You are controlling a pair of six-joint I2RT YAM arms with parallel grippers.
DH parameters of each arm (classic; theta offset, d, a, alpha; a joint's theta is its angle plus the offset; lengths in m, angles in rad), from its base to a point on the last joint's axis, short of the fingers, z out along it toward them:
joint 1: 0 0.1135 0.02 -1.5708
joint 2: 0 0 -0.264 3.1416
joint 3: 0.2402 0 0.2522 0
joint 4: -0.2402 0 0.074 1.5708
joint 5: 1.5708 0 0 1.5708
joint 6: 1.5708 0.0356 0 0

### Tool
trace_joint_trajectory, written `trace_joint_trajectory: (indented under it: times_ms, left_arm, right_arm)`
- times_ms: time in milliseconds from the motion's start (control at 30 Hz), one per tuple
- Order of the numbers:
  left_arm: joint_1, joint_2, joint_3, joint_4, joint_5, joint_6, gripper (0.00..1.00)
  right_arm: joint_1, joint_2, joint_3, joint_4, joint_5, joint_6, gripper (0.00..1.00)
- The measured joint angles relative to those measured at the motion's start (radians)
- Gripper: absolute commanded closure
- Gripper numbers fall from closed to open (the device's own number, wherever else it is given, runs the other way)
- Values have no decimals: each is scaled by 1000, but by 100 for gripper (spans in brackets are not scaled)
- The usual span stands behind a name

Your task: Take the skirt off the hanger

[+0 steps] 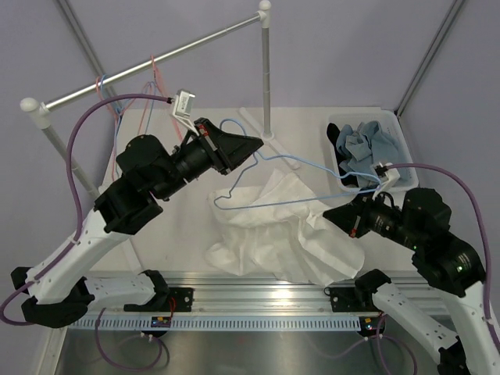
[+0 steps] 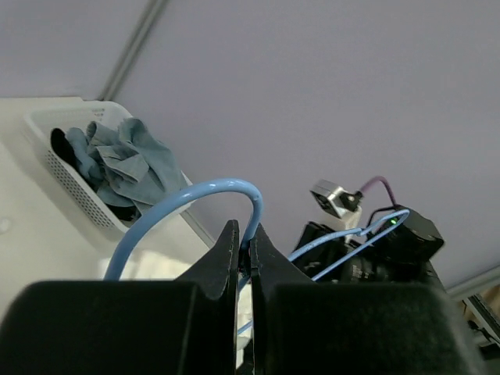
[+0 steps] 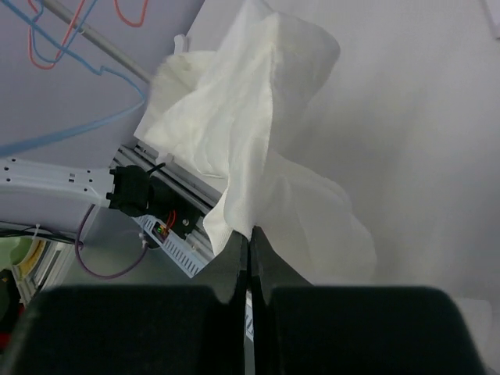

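Centrally, white skirt (image 1: 273,226) (pink hanger (image 1: 158,78) beyond)

Top camera, high behind the 2 arms, looks down over the whole table (image 1: 305,133). Left wrist camera looks close past left gripper (image 2: 244,234) toward bin (image 2: 70,183). Right wrist camera looks past right gripper (image 3: 249,242) onto skirt (image 3: 250,117). Top view shares both.

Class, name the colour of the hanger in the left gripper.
Light blue hanger; left wrist view.
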Motion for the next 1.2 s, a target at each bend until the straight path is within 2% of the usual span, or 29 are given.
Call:
trace_joint_trajectory:
  times_ms: [233,367,600,767,1000,1133,1200]
  left_arm:
    - [0,6,21,4,47,-26,100]
    - [0,-29,66,2,71,-25,100]
    - [0,-176,76,-32,87,16,100]
    - [0,-314,-108,-50,78,60,100]
    - [0,-304,-383,-146,79,116,100]
    - [0,-280,-472,-155,81,136,100]
    - [0,-278,-513,-145,87,138,100]
  right_arm:
    - [0,71,-44,119,-34,1,100]
    - [0,172,41,122,14,-51,100]
    - [-24,492,425,128,257,-241,100]
    - [-138,654,713,161,361,-354,100]
    - [-425,907,1120,241,295,-375,100]
    - [-500,1065,1328,268,262,-373,100]
    - [-523,1113,1373,295,240,-373,100]
